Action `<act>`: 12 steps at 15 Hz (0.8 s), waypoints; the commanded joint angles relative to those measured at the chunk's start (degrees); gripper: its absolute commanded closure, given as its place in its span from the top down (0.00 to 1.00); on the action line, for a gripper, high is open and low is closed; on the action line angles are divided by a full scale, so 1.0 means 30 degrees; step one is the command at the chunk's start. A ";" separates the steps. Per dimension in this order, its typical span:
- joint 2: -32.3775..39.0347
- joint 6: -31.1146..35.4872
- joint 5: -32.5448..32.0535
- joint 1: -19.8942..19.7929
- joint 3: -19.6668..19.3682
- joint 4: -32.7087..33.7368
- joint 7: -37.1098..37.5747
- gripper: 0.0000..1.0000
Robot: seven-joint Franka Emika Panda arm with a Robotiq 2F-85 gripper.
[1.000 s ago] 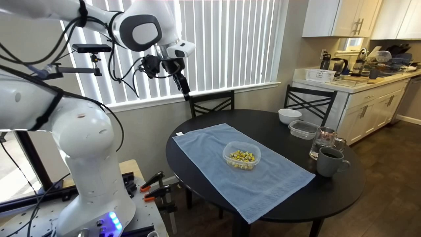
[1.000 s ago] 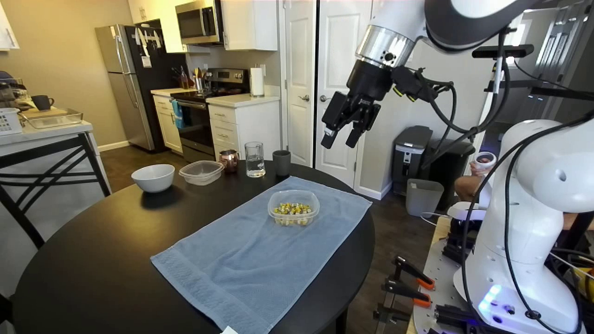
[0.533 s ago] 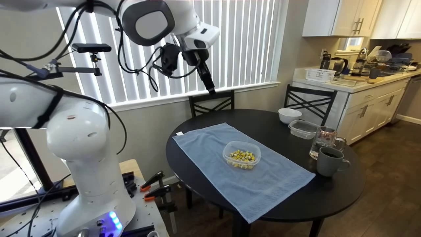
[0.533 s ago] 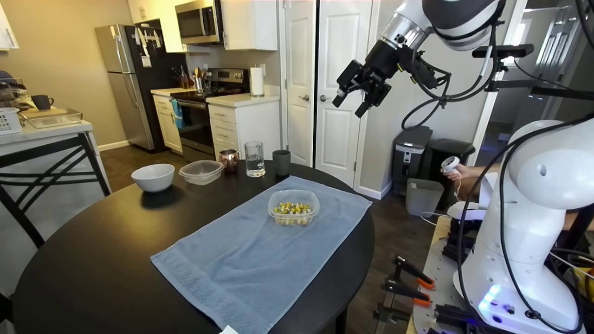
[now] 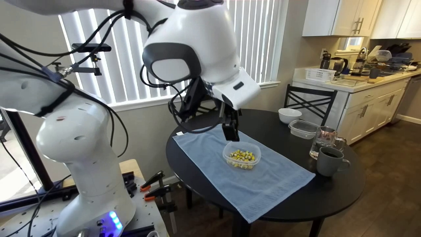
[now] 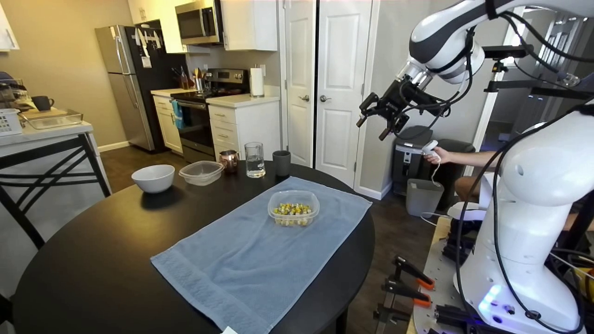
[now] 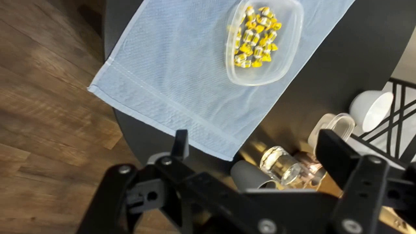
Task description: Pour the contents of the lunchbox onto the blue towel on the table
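The lunchbox (image 5: 237,146) is a shallow clear plastic container. It sits upright on the blue towel (image 5: 273,189) in both exterior views (image 6: 293,196). Its contents (image 5: 242,155), small yellow and white pieces, lie in a heap inside. The towel lies lightly creased over the dark round table (image 6: 93,250). My gripper (image 6: 371,130) is open and empty, held in the air well above table height. In the wrist view my gripper (image 7: 253,138) has its fingers wide apart, and the lunchbox (image 7: 261,76) lies beyond the fingertips at the top, with nothing between the jaws.
On the table beyond the towel stand a white bowl (image 5: 289,116), an empty clear container (image 5: 302,130), a copper mug (image 6: 229,160), a water glass (image 6: 255,161) and a dark grey cup (image 5: 330,161). Chairs (image 6: 51,171) surround the table. Clamps (image 5: 158,187) stand by the robot base.
My arm has swung and my gripper has moved right in both exterior views, its tilt changing. It stays open. The lunchbox, contents and towel have not moved.
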 commanded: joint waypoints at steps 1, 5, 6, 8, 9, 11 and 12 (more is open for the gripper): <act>0.2349 0.0928 0.1744 0.0009 -0.1777 0.0817 -0.2342 1.00; 0.1980 0.0578 0.1825 -0.0585 -0.1501 0.0596 -0.3011 1.00; 0.1964 0.0586 0.1827 -0.0571 -0.1503 0.0596 -0.3031 1.00; 0.1959 0.0593 0.1830 -0.0537 -0.1500 0.0597 -0.3034 1.00; 0.1958 0.0595 0.1831 -0.0535 -0.1501 0.0597 -0.3034 1.00; 0.2081 0.0404 0.1756 -0.0425 -0.1614 0.0809 -0.3300 1.00; 0.2929 -0.1801 0.1866 0.0038 -0.2145 0.2352 -0.3352 1.00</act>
